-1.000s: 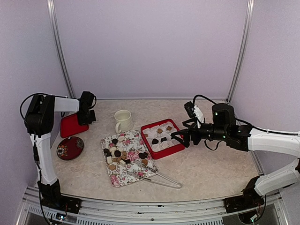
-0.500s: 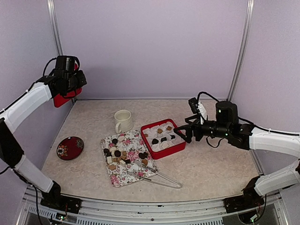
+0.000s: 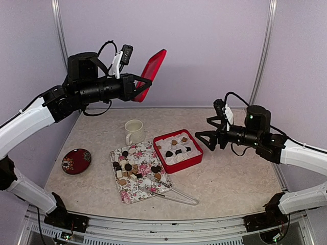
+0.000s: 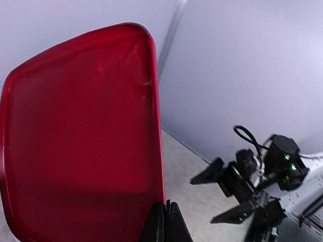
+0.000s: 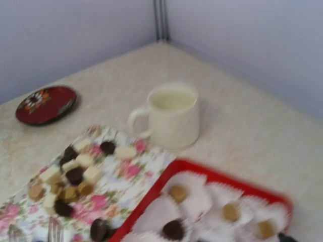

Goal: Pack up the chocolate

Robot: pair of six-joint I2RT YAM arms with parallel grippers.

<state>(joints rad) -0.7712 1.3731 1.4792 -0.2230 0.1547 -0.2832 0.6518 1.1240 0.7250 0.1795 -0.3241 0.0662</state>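
Note:
Loose chocolate [image 3: 127, 167] in dark brown, tan and cream lies on a floral tray [image 3: 145, 186]. More chocolate [image 3: 178, 151] sits in white paper liners inside a red box [image 3: 164, 167]. My left gripper [image 3: 137, 88] is raised high above the mug, shut on the edge of a red lid [image 3: 151, 74]. In the left wrist view the lid [image 4: 81, 136] stands on edge, pinched between the fingertips [image 4: 160, 224]. My right gripper [image 3: 200, 140] hangs open just right of the box, with nothing in it. The right wrist view shows the box rim [image 5: 222, 176], boxed chocolate [image 5: 174, 229] and tray chocolate [image 5: 75, 175].
A cream mug [image 3: 134, 131] stands behind the tray and the box. A small round red dish [image 3: 76, 161] lies at the left. Metal tongs [image 3: 171, 194] rest across the tray's near corner. Walls close in the back and both sides.
My left arm has lifted the red lid from the table's far left and swung it high toward the middle. My right gripper has risen a little, still beside the box.

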